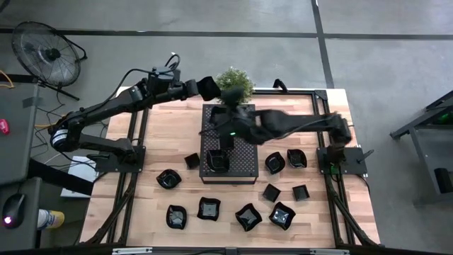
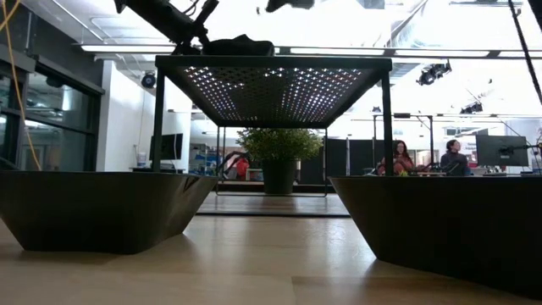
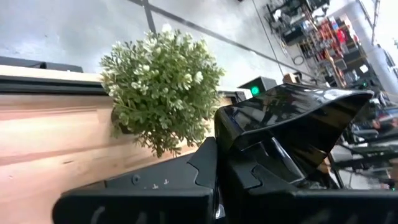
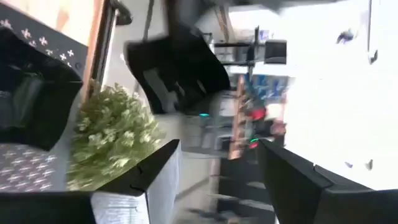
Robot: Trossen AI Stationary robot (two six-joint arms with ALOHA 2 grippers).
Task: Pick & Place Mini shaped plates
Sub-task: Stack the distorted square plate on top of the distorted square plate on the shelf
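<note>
Plates: small glossy black dishes [image 1: 248, 216] are spread over the bench [image 1: 170, 127], most from 4 to 8 o'clock of the tray [image 1: 244, 159]; one [image 1: 218, 161] is seen on the tray's 6 o'clock end.
Left hand [image 1: 210, 87]: clamped on a plate [image 3: 292, 118], raised at 11 o'clock of the tray, just beside the plant [image 1: 235, 83].
Right hand [image 1: 228, 126]: fingers [image 4: 155, 168] apart and empty, hanging over the tray's 12 o'clock half; a plate beneath it is possibly there, but the view is blurred.
Handling: the plates are judged light, rigid and slick, likely chippable if dropped.
Hold: the rim is best pinched, one finger inside the wall and one outside, on a straight edge where there is one.
Risk: slipping on the gloss is to be expected; a wavy rim gives a poorer seat.
</note>
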